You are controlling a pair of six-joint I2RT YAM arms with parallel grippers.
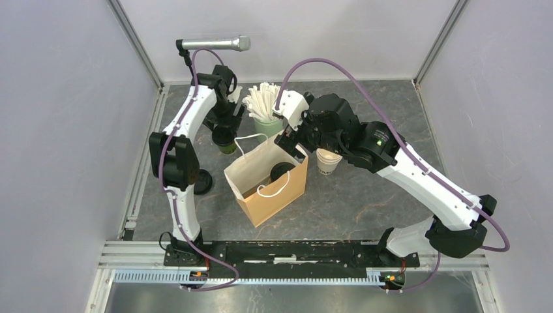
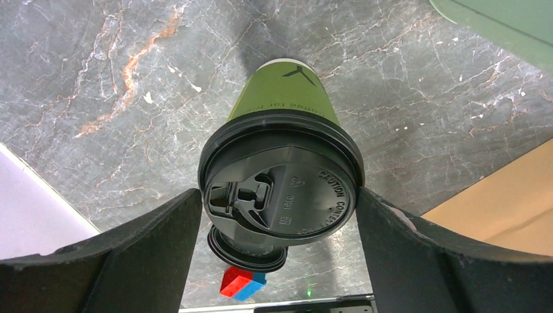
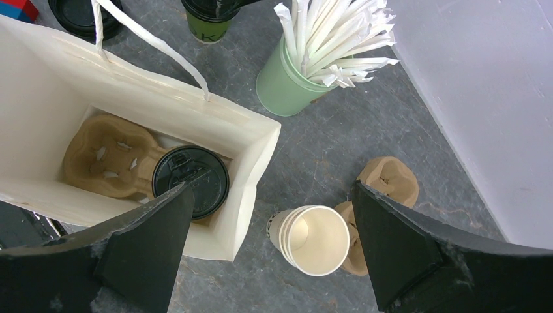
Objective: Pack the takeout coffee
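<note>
Your olive-green cup [image 2: 283, 98] stands upright on the bench [image 2: 98, 117] at the centre of the left wrist view. The left hand [image 2: 279, 203] is spread wide with a finger at each edge of the black lid, and you cannot tell whether they press. The other lidded cup [image 3: 190, 181] sits in the carrier [image 3: 107, 156] inside the paper bag [image 3: 251, 134], close to its right wall, below your right hand [image 3: 272, 189], which is fully spread and holds nothing.

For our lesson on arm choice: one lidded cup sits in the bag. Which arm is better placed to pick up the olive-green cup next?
Left. The left jaws stand open either side of the olive-green cup, flanking its black lid. The right jaws hang open above the paper bag instead.
</note>
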